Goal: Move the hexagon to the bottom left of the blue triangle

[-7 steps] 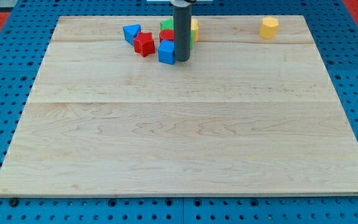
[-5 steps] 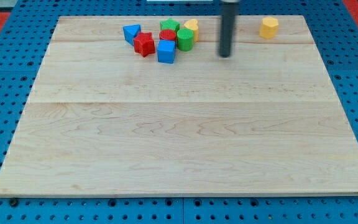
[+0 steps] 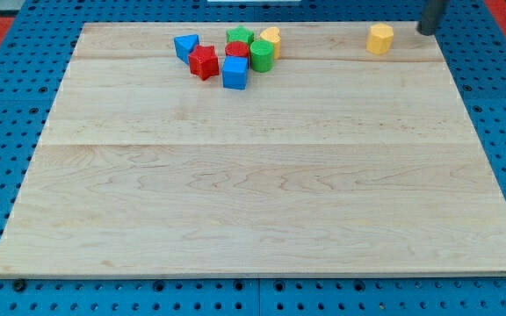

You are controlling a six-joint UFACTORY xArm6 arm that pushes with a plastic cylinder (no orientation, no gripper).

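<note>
The yellow hexagon sits alone near the board's top right. The blue triangle lies at the top left of a cluster of blocks. My tip is at the view's top right corner, just right of the yellow hexagon and a little apart from it. Only the rod's lower end shows.
The cluster near the top holds a red star, a blue cube, a red block, two green blocks and a yellow block. The wooden board lies on a blue pegboard.
My tip has moved from beside the blue cube in the cluster rightward across the board's top to the right of the yellow hexagon. No block has moved.
</note>
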